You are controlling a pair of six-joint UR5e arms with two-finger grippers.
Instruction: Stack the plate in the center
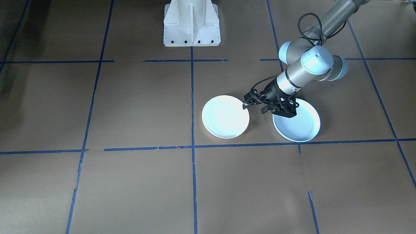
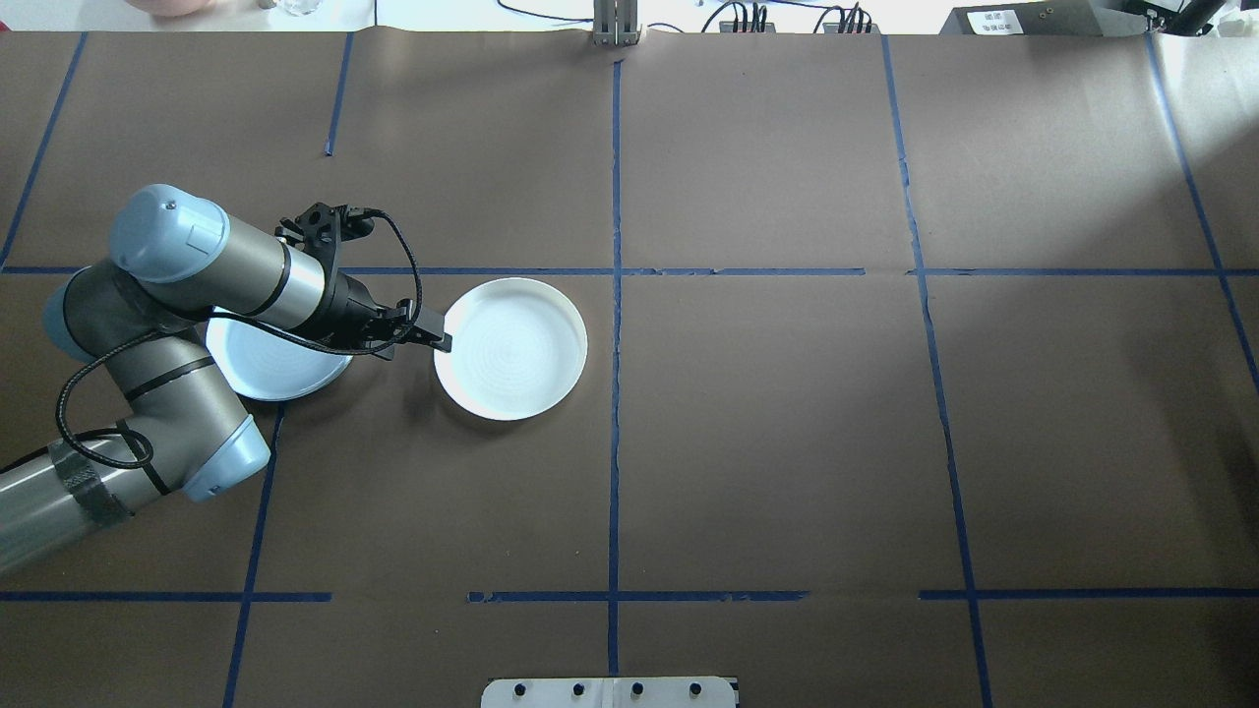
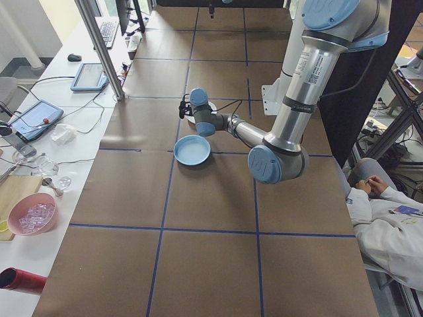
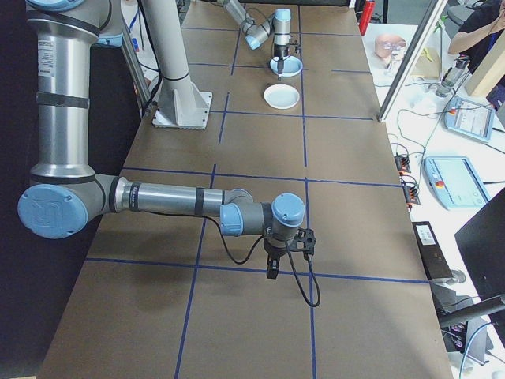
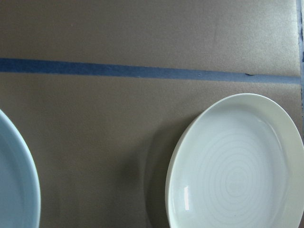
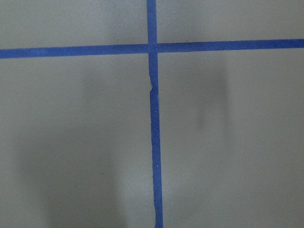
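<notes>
The blue-grey plate (image 1: 300,125) is found flat on the table (image 2: 787,442) in the robot's left half, partly covered by the left wrist. Just past it, the left gripper (image 1: 253,109) is held low over the gap between the two plates. Its jaws are seen spread and nothing is gripped; one fingertip is at the near rim of the white plate (image 1: 225,117). That plate lies beside the first, apart from it, close to the central tape line (image 2: 616,472). Far off, the right gripper (image 4: 272,268) is hung over a tape crossing; its jaw state cannot be told.

Risks are judged as follows. A thin, glossy rim could be lost from a shallow pinch. A plate could be pushed across the paper instead of lifted. The blue-grey plate could be clipped by the wrist.

Both plates are round, shallow and glazed, with faint concentric rings and raised rims. The table covering is matt brown.
</notes>
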